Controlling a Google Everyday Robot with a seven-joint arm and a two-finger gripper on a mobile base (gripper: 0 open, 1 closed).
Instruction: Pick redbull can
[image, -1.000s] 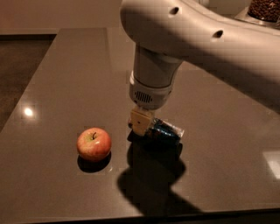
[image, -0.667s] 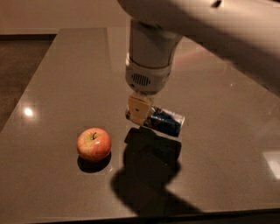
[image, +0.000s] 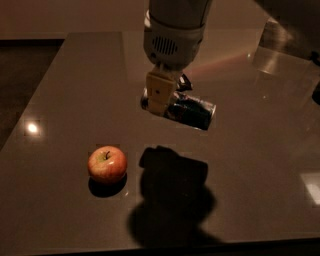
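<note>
The redbull can is a slim dark blue and silver can, held lying sideways in the air above the dark table. My gripper hangs from the white arm at top centre and is shut on the can's left part, with one tan finger in front of it. The can's shiny right end sticks out to the right. Its shadow falls on the table below.
A red and yellow apple sits on the table to the lower left of the can. The table's front edge runs along the bottom of the view and its left edge slants at the left.
The gripper has risen with the can in it. The can has left the table and its shadow now lies apart from it. The apple has not moved.
</note>
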